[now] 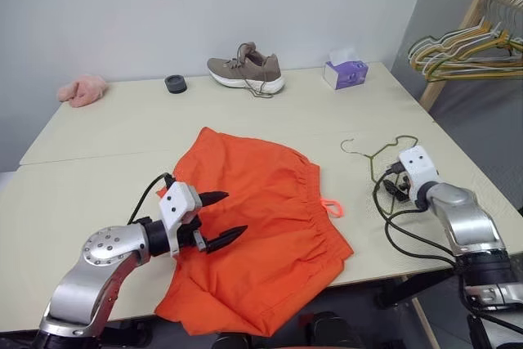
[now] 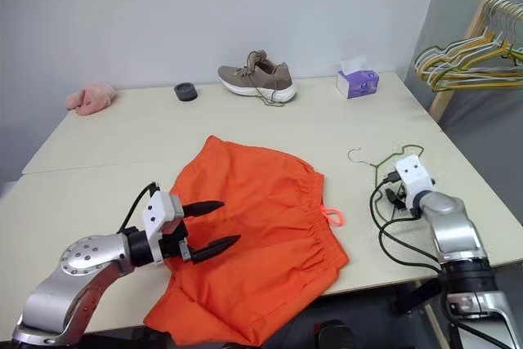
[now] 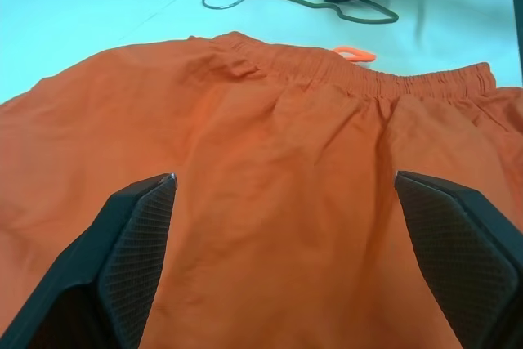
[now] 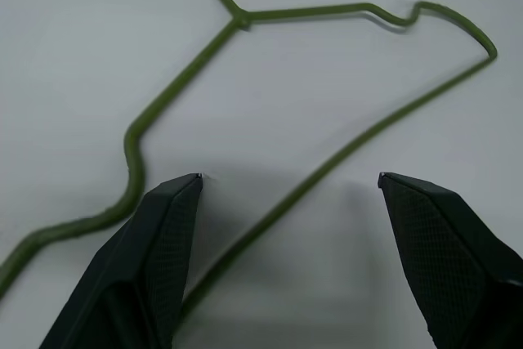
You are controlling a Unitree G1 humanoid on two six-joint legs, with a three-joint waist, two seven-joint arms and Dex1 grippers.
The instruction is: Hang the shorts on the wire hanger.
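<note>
A: Orange shorts (image 1: pixel 261 226) spread flat on the pale table (image 1: pixel 98 132), waistband toward the right side, leg openings toward the left; long axis slanting from the far left corner to the near edge, with a lower corner seemingly hanging over it. Neon loop (image 1: pixel 331 207) poking out beside the waistband.

B: And the wire hanger (image 1: pixel 380 153)?

A: Flat on the table, well apart from the shorts on the right, hook aimed toward the shoe (image 1: pixel 246 69) and far edge, triangle opening toward the near right. Nothing threaded yet.

B: Grippers?

A: Left gripper (image 1: pixel 214 218) spread wide, empty, hovering over the shorts' left part, fingers aimed toward the waistband; probably poised to pinch fabric. Right gripper (image 4: pixel 282 226) parted too, holding nothing, straddling one olive wire arm just above the table; contact hard to judge. Likely lined up to lift the hanger.

B: Beyond that?

A: Tissue box (image 1: pixel 346 71), black ring (image 1: pixel 176 83), pink fluffy cloth (image 1: pixel 82 90) along the far edge; coloured hangers (image 1: pixel 466 51) on a rack at right.
</note>
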